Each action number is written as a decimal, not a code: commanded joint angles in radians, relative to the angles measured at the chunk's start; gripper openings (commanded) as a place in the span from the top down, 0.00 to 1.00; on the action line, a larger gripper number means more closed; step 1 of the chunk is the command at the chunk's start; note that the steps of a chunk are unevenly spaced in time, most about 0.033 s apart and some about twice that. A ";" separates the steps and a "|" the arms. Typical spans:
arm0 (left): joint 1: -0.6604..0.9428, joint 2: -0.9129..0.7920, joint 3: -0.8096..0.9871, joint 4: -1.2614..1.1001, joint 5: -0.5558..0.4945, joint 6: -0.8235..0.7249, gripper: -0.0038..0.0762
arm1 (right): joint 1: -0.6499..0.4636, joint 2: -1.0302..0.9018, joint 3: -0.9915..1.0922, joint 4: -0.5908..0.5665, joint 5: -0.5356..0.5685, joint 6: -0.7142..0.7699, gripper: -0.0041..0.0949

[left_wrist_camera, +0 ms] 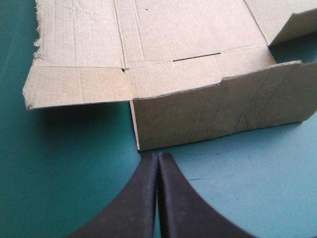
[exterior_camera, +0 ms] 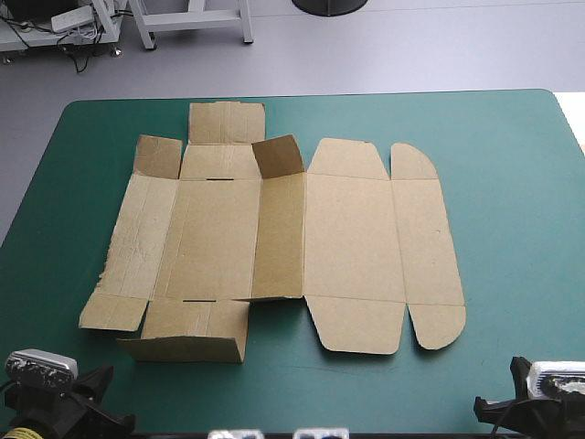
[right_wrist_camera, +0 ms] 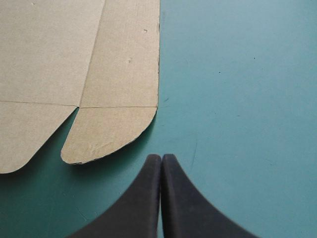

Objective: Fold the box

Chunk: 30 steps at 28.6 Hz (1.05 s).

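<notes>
The brown box (exterior_camera: pixel 274 238) lies as a mostly flat cut sheet in the middle of the teal-green table. A near flap (exterior_camera: pixel 187 338) is partly raised, and a small far flap (exterior_camera: pixel 279 155) stands up. My left gripper (left_wrist_camera: pixel 157 157) is shut, empty, just short of the raised near flap (left_wrist_camera: pixel 223 111). My right gripper (right_wrist_camera: pixel 161 158) is shut, empty, just off the sheet's rounded near-right tab (right_wrist_camera: pixel 111 131). In the high view both arms sit at the near corners, left (exterior_camera: pixel 64 402) and right (exterior_camera: pixel 535 402), clear of the box.
Bare teal-green cover (exterior_camera: pixel 512 183) surrounds the sheet, widest to its right and along the near edge. The table's far edge (exterior_camera: pixel 311 94) runs just beyond the farthest flap.
</notes>
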 commanded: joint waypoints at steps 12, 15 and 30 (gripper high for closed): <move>-0.006 0.017 -0.021 -0.013 -0.065 -0.006 0.96 | 0.003 0.018 -0.024 0.004 -0.065 -0.008 0.96; -0.006 0.017 -0.021 -0.027 -0.093 -0.004 0.96 | 0.003 0.018 -0.024 0.004 -0.065 -0.008 0.96; -0.006 0.378 -0.388 0.094 -0.322 0.114 0.96 | 0.003 0.018 -0.024 0.004 -0.065 -0.008 0.96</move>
